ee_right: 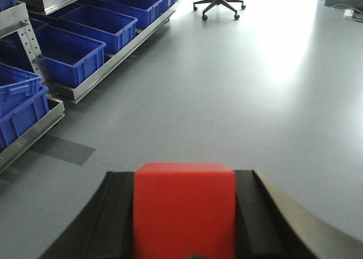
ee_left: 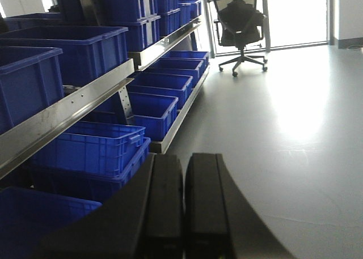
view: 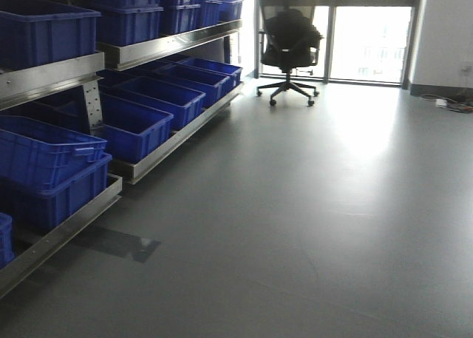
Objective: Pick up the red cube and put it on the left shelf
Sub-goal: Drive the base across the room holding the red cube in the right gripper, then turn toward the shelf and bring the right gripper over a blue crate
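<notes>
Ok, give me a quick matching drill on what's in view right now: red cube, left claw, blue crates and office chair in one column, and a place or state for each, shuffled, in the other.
Things:
1. red cube
2. left claw
3. blue crates
4. office chair

Place or state:
A. by the far windows
B. shut, holding nothing
C. clamped in the right claw
D. lined up on the left shelf

Pairs: 1-C, 2-B, 3-D, 4-A.
</notes>
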Controlling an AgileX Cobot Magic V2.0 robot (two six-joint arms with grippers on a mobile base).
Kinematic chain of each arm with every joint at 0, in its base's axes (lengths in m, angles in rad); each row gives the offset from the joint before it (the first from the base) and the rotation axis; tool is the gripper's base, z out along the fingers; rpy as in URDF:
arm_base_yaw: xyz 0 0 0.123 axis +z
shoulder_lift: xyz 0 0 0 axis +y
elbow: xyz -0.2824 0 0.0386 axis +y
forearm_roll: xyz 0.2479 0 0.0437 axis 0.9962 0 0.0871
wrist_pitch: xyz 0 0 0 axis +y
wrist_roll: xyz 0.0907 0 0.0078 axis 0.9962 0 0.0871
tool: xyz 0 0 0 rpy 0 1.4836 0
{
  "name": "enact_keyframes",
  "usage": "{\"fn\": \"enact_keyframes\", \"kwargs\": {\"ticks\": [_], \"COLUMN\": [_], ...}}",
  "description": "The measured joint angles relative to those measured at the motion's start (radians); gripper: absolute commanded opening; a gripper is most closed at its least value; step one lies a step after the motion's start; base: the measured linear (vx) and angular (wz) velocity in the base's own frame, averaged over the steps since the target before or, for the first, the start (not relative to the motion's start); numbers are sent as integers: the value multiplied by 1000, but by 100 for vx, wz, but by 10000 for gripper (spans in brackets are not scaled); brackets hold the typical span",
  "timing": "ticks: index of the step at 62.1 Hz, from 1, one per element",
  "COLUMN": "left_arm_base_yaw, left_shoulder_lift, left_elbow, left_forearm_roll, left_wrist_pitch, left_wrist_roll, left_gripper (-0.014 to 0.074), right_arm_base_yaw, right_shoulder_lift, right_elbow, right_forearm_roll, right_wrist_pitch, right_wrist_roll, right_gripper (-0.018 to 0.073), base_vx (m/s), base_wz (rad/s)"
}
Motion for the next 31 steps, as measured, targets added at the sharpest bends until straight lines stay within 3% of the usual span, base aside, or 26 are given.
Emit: {"fn": "enact_keyframes", "kwargs": {"ticks": [31], "left_arm_base_yaw": [0], "left_shoulder_lift": [0], "left_elbow": [0], "left_forearm_roll": [0], "left_wrist_pitch": [0], "left_wrist_roll": [0], "left_gripper": [102], "right_arm_base_yaw": [0], "right_shoulder_lift": [0], "right_elbow": [0], "right_forearm_roll": [0], "right_wrist_pitch": [0], "right_wrist_roll": [0], "right_gripper": [26], "base_vx": [61], "base_wz": [54]}}
